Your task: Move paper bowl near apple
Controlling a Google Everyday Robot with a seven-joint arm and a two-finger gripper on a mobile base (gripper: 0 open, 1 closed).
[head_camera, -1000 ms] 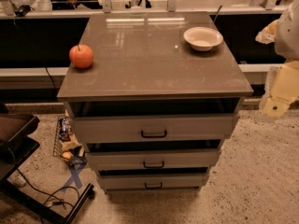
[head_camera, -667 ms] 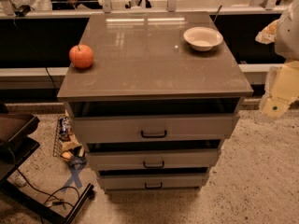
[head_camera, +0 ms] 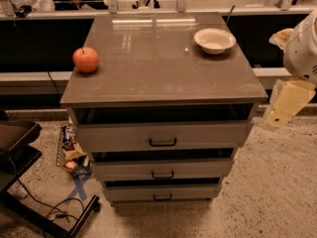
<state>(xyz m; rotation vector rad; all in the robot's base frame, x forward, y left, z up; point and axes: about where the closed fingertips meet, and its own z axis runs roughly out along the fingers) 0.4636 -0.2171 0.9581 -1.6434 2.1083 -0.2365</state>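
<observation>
The paper bowl (head_camera: 214, 40) is off-white, shallow and upright, at the back right of the grey cabinet top (head_camera: 158, 68). The red-orange apple (head_camera: 85, 59) stands near the left edge of the same top, far from the bowl. My gripper (head_camera: 284, 104) shows as a cream piece under a white arm joint (head_camera: 303, 48) at the right edge of the camera view. It hangs beside the cabinet's right front corner, above the level of the top, and is apart from both the bowl and the apple.
The cabinet has three drawers (head_camera: 162, 142) with dark handles. A dark stand (head_camera: 20, 148) and cables lie on the floor at the left. Snack packets (head_camera: 69, 150) sit by the cabinet's left foot. A counter with rails runs behind.
</observation>
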